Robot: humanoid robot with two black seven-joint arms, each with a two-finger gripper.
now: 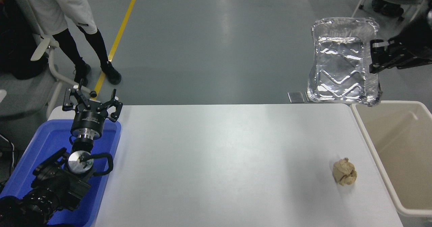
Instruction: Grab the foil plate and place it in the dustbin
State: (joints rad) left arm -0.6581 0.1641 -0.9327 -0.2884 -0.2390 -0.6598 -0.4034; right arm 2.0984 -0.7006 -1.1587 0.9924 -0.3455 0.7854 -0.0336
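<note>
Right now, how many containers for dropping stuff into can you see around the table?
2. A blue plastic tub sits at the table's left end, under the parked left arm. A beige dustbin stands at the table's right end, partly cut off by the picture's edge.

This looks like a robot lab or test hall: a smooth grey floor (209,44) with a yellow line (116,41) painted across it, a plain white table (219,166), rolling chairs (44,54) at the edges, and a person (67,21) standing by, watching.
</note>
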